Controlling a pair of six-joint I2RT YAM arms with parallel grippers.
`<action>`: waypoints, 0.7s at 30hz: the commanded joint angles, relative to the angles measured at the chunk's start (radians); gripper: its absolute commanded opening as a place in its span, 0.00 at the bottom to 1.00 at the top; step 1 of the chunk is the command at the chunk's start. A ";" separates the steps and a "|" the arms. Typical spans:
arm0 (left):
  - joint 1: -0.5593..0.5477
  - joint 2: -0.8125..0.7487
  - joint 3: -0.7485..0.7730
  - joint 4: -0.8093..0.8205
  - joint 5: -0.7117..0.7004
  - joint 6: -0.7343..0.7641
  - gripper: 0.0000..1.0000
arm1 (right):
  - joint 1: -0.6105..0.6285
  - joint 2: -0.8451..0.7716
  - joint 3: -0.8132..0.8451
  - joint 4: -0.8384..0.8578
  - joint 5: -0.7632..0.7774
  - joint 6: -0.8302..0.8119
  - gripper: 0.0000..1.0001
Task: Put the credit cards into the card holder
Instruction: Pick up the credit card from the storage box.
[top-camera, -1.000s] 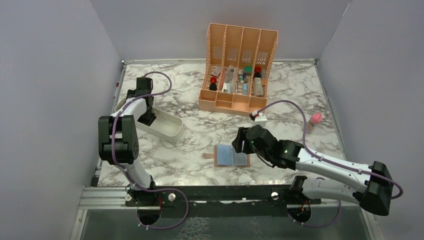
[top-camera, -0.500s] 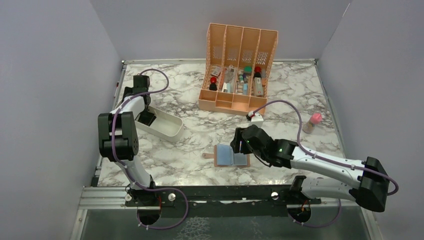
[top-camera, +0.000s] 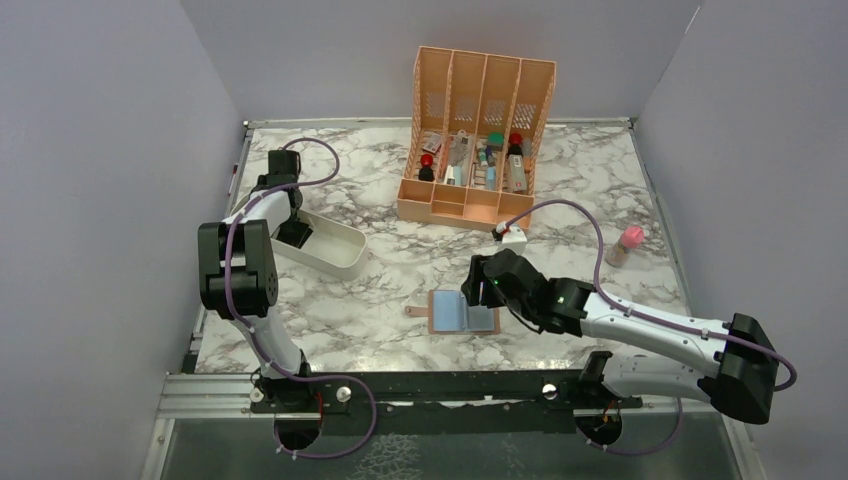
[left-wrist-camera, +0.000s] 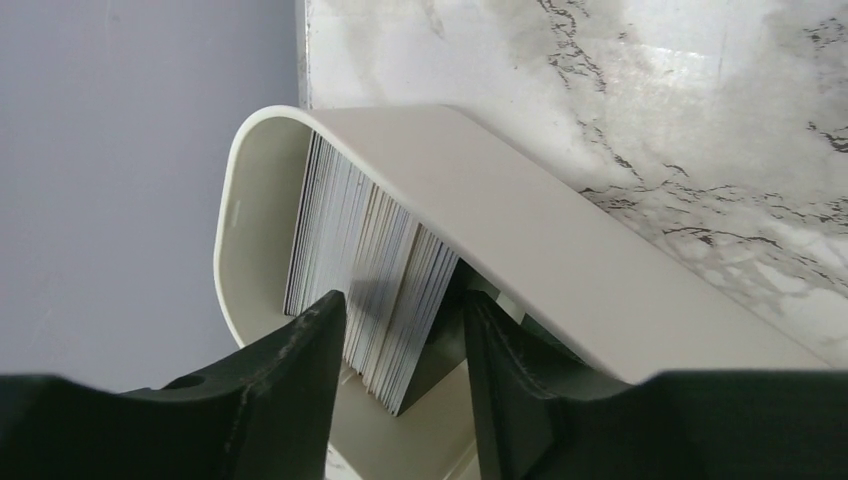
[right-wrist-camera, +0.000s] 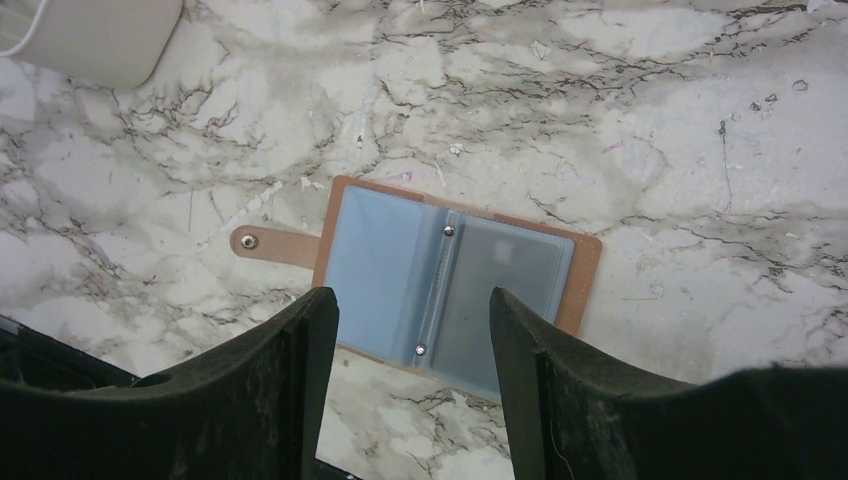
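Observation:
The credit cards (left-wrist-camera: 365, 265) stand on edge as a thick stack in a white oblong tray (left-wrist-camera: 520, 225), with a dark card at the stack's right end. My left gripper (left-wrist-camera: 405, 335) is down in the tray (top-camera: 338, 256) with its jaws open on either side of the stack's near end. The left finger is close against the cards and a narrow gap shows on the right. The card holder (top-camera: 463, 312) lies open and flat, light blue inside, with its snap tab to the left. My right gripper (right-wrist-camera: 412, 320) hovers open just above the holder (right-wrist-camera: 400, 265), holding nothing.
A tall peach compartment organizer (top-camera: 478, 140) with small items stands at the back centre. A small bottle with a pink cap (top-camera: 628, 243) stands at the right. Grey walls close in the left, right and back of the table.
The left gripper's jaws have narrowed around the card stack, and it shifted slightly within the tray. The right gripper moved a little left over the holder, then held still.

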 joint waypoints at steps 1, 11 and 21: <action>0.007 -0.016 0.029 0.003 0.029 0.016 0.46 | -0.005 -0.006 0.015 0.027 0.002 -0.012 0.63; 0.007 -0.040 0.050 -0.016 0.030 0.024 0.33 | -0.007 -0.007 0.012 0.024 -0.003 -0.005 0.62; 0.005 -0.066 0.057 -0.031 0.048 0.026 0.21 | -0.007 -0.002 0.010 0.029 -0.017 0.004 0.62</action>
